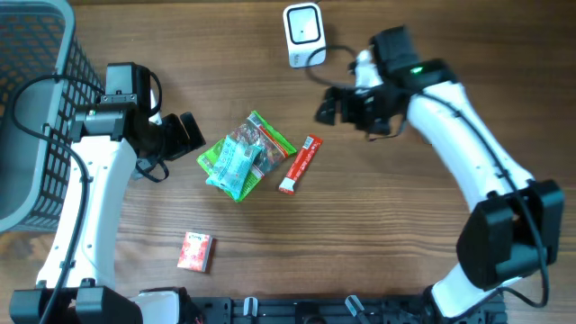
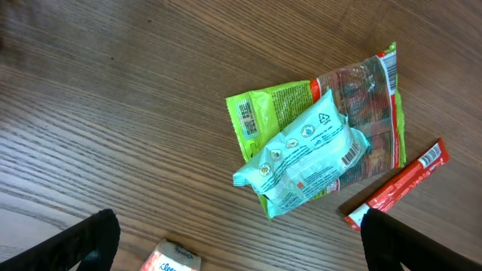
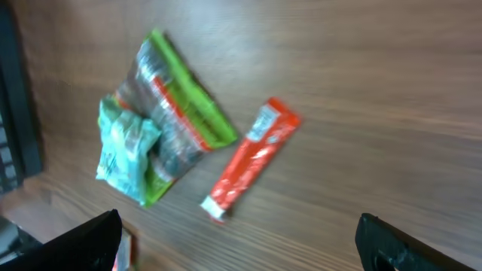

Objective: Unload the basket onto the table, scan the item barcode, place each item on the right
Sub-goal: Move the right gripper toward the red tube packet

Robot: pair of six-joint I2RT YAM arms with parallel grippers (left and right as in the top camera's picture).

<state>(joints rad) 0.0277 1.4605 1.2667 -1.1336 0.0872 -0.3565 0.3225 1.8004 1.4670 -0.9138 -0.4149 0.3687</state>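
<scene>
A teal packet (image 1: 232, 166) lies on top of a green snack bag (image 1: 265, 139) at the table's middle, with a red stick sachet (image 1: 300, 164) just to their right. The white scanner (image 1: 303, 33) stands at the far edge. My left gripper (image 1: 184, 133) hovers open just left of the pile, nothing between its fingers. The left wrist view shows the teal packet (image 2: 301, 158) with its barcode facing up, the green bag (image 2: 369, 105) and the sachet (image 2: 399, 184). My right gripper (image 1: 331, 106) hangs open above and right of the sachet (image 3: 252, 162), also empty.
A grey mesh basket (image 1: 36, 108) fills the left edge, beside the left arm. A small red box (image 1: 195, 251) lies near the front, left of centre. The right arm's cable loops near the scanner.
</scene>
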